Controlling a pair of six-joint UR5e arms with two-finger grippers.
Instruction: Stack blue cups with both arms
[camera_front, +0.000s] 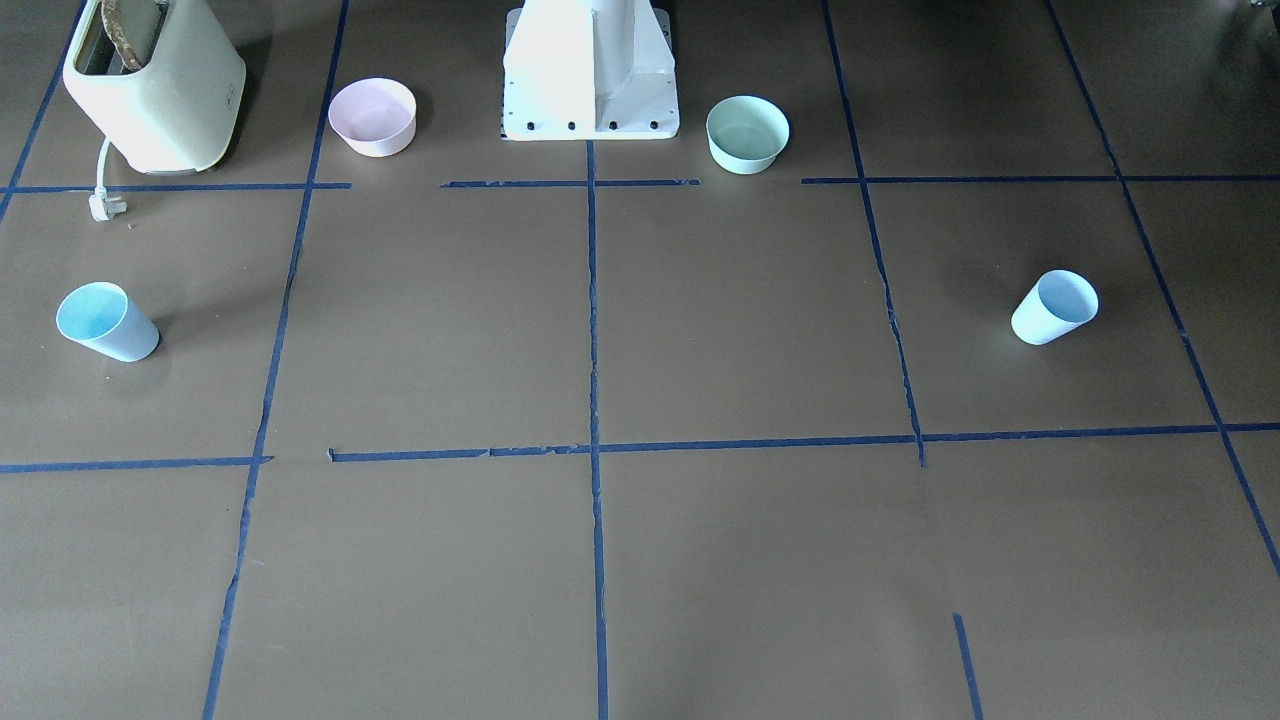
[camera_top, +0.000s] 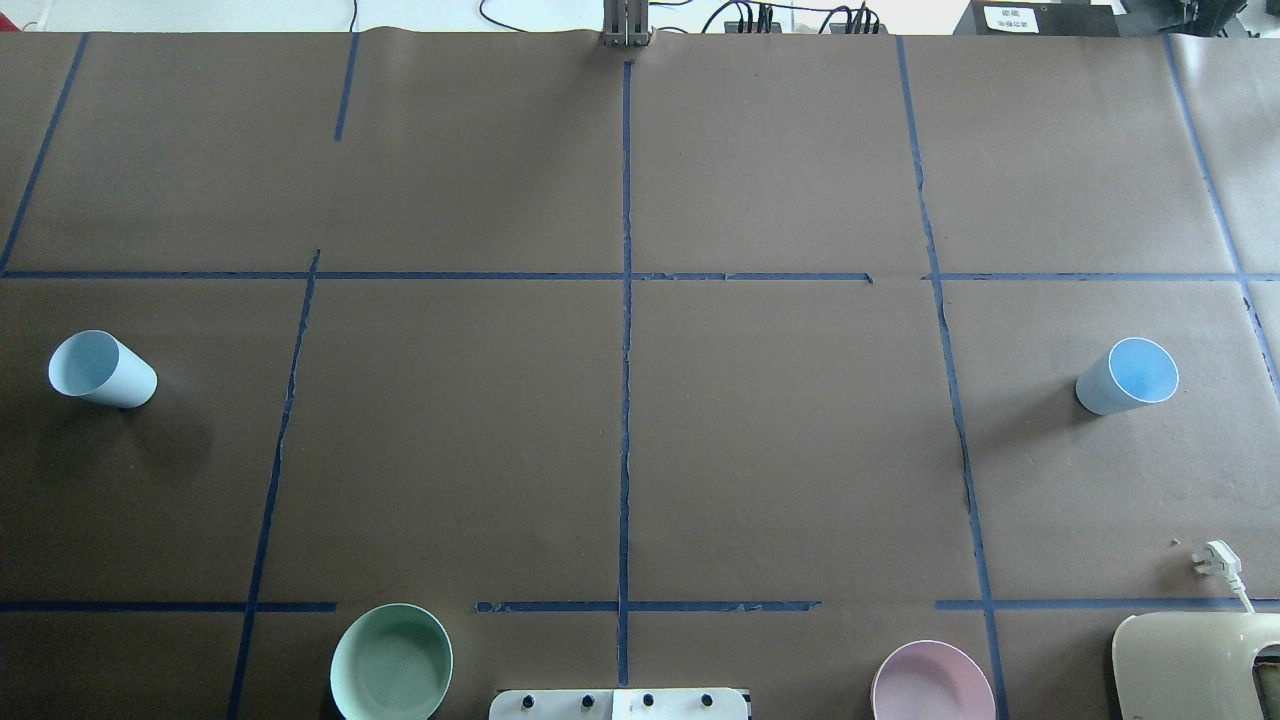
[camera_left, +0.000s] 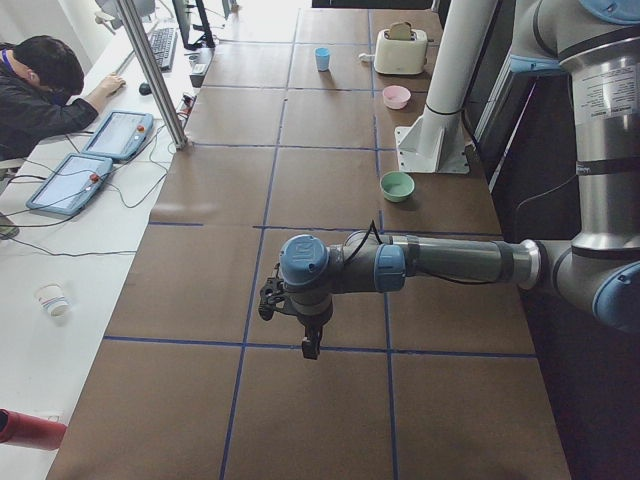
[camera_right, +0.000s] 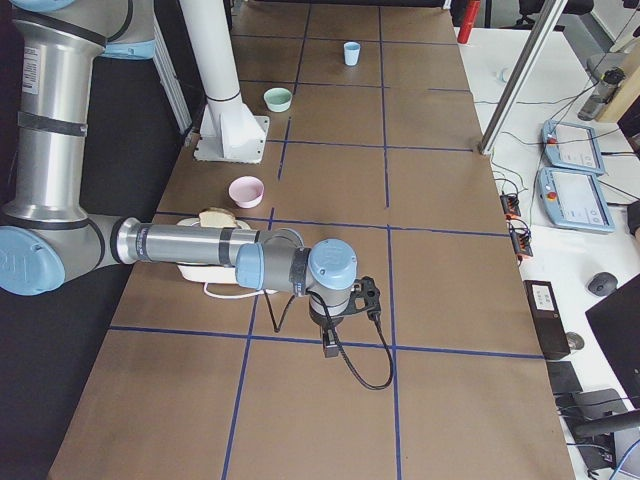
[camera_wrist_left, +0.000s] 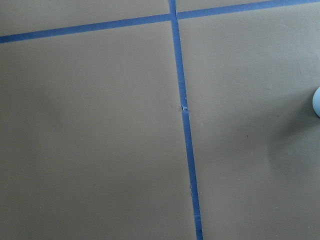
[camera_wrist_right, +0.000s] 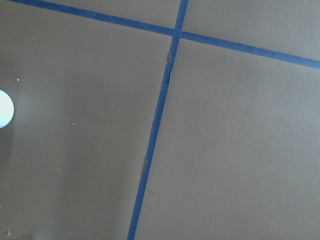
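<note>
Only side views show you tools: left tool (camera_left: 309, 345), right tool (camera_right: 331, 345); spread or pressed together, can't tell. Top view shows blue cup (camera_top: 100, 370) at left end of table (camera_top: 780, 450), second blue cup (camera_top: 1128, 376) at right end. Count: two cups, one pink bowl (camera_top: 932, 683), one green bowl (camera_top: 392, 662), one toaster (camera_front: 155, 85).

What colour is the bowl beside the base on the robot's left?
Mint green. The bowl shows best in the overhead exterior view.
</note>
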